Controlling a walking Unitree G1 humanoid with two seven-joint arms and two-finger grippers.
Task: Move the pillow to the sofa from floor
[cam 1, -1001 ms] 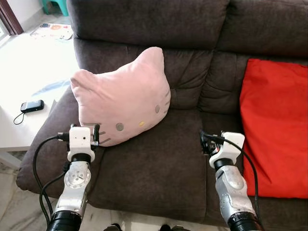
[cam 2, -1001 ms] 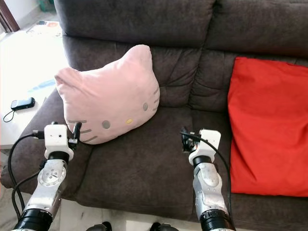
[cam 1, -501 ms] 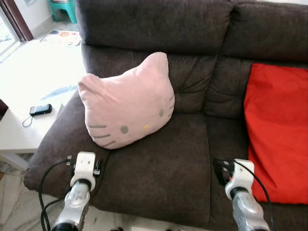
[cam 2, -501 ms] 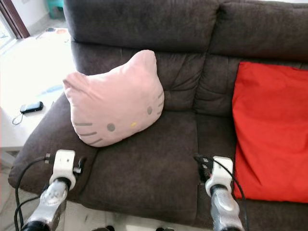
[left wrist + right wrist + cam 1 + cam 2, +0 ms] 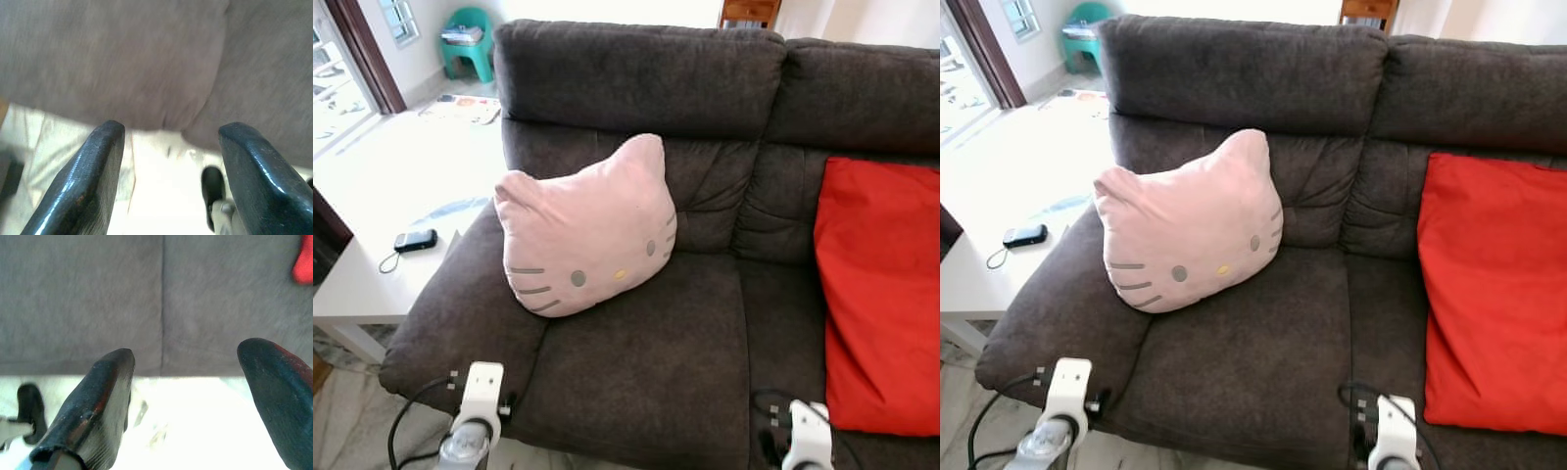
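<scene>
Nearest: left gripper (image 5: 166, 181) w/ fingers spread wide, nothing between them, facing the sofa's front edge w/ pale floor (image 5: 161, 196) below. Right gripper (image 5: 195, 416) likewise spread & empty, also facing the front edge, a sliver of red at one corner. In head views, both wrists low at frame bottom, just off the seat's front edge, well apart from each other.

Next back: pink cat-face pillow (image 5: 587, 240) sitting upright on the left seat cushion of the dark brown sofa (image 5: 646, 372), leaning on the backrest, touching the left armrest side. Red cushion (image 5: 876, 294) on the right seat, well apart from the pillow. Beyond the left armrest: white side table (image 5: 362, 284) w/ a black phone (image 5: 415, 240); farther off, a teal stool (image 5: 470, 44) by the wall.

Task looks done – pillow off the floor, on the sofa.

Risks, judged: pillow propped at a tilt, so could slump fwd or roll toward the front edge if nudged; any arm swing near the seat could catch it. Dangling wrist cables could snag on the seat edge while backing off.

Vs 1 s ago: grippers then raised over the seat, left one just beside the pillow's lower corner; now dropped low & pulled clear. Camera pulled back/up – more backrest & room visible; pillow itself in the same spot on the sofa.
</scene>
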